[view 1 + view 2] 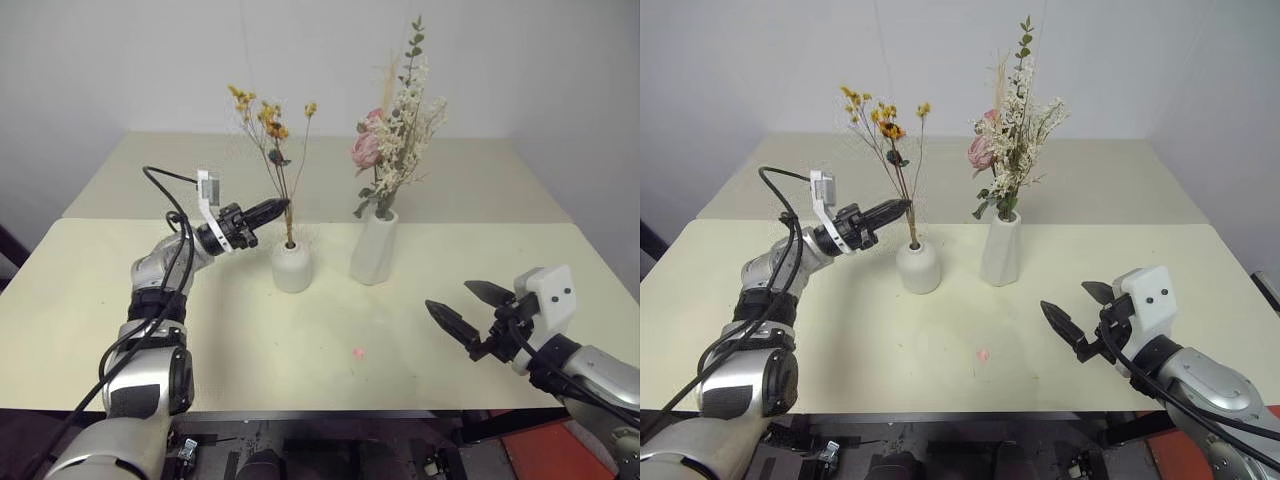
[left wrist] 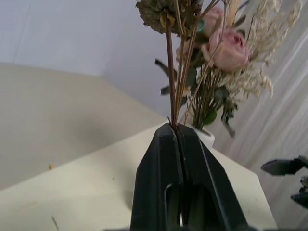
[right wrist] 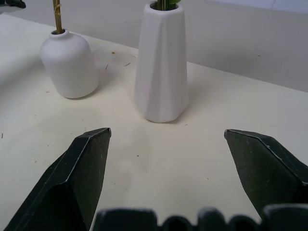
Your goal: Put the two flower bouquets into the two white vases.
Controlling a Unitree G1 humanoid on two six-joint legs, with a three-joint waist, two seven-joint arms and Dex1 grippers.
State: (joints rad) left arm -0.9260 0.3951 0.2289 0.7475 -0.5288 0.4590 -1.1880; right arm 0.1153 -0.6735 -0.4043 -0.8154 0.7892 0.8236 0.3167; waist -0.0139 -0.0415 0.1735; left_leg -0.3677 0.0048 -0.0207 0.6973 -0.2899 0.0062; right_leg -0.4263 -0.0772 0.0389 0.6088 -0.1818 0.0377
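Two vases sit side by side near the middle of the cream worktop (image 1: 150, 330), and both already have flowers in them. The short round vase (image 1: 292, 266) is on the robot's left, with the thin bunch of yellow-orange dried flowers (image 1: 268, 118) standing up out of its small top hole. Just beside it, on the right, the tall slanted vase (image 1: 375, 247) holds the big bouquet (image 1: 393, 140) with the pink rose, white sprigs and green leaves. The two vases are close but not touching, as the right wrist view makes pretty clear.

The left gripper (image 1: 275, 209) is up at stem height, above the round vase, pointing toward the robot's right. Its black fingers are pressed together, and from the left wrist view the thin stems rise right at the fingertips (image 2: 179, 139), so it looks clamped on the dried bunch's stems a bit above the vase's mouth. I can't tell from these shots how deep the stems go inside the vase.

The right gripper (image 1: 468, 310) hangs over the near right part of the worktop, well apart from both vases, fingers spread wide with nothing between them. It points toward the vases.

One small pink speck (image 1: 358, 352) lies on the worktop in front of the vases, closer to the robot.
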